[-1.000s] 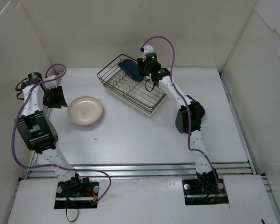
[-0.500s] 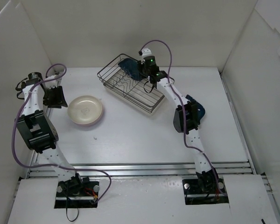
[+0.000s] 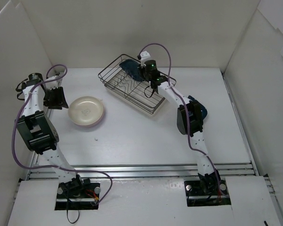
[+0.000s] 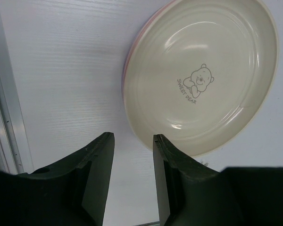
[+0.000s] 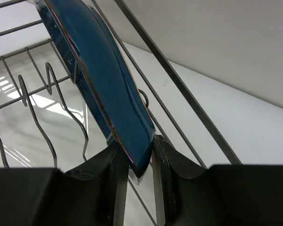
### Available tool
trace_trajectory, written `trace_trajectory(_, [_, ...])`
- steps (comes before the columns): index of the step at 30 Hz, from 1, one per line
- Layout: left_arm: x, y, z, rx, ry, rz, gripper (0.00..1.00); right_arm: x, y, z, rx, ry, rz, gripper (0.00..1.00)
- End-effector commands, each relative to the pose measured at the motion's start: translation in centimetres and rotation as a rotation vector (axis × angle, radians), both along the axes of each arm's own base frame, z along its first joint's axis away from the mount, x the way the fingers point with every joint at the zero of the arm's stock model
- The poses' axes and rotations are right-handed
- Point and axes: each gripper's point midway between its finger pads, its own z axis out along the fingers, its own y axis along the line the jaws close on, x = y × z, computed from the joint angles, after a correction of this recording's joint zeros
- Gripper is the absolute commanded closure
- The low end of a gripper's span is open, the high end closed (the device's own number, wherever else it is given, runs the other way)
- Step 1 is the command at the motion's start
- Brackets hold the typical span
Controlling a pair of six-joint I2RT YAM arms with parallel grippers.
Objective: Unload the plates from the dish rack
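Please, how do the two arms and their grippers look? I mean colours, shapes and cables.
The left arm and right arm have white links and black joint housings, on black bases. A purple cable runs loosely along each. The right wrist shows a green light. The left gripper and right gripper each have two dark, wedge-shaped fingers.

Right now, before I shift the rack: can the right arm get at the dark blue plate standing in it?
Probably yes. The right gripper straddles the dark blue plate at its rim, one finger each side, and a dish rack wire shows in the gap between them. Whether it grips yet is unclear.
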Motion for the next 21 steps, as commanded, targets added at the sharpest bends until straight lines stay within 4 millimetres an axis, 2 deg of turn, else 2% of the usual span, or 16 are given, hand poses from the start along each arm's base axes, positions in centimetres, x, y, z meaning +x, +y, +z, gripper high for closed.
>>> trace_trajectory(1, [0.4,0.4,1.9,0.019,-0.049,-0.006,0.62,-0.6,-0.4,18.6,0.131,-0.406,-0.046,1.00])
trace_trajectory(2, [0.4,0.3,2.0,0.018,-0.052,-0.009,0.62,-0.9,-0.4,19.0,0.131,-0.419,-0.047,1.00])
trace_trajectory(4, [0.4,0.3,2.0,0.015,-0.051,-0.008,0.62,-1.5,-0.8,21.7,0.151,-0.478,-0.065,1.00])
trace_trajectory(10, [0.3,0.2,2.3,0.014,-0.060,-0.013,0.62,-2.9,-1.9,24.9,0.162,-0.543,-0.089,1.00])
trace_trajectory(19, [0.4,0.3,2.6,0.003,-0.071,-0.007,0.62,-4.5,-2.0,25.1,0.167,-0.539,-0.095,1.00])
trace_trajectory(21, [0.3,0.3,2.6,0.005,-0.071,-0.008,0.62,-4.9,-2.5,26.0,0.181,-0.551,-0.114,1.00])
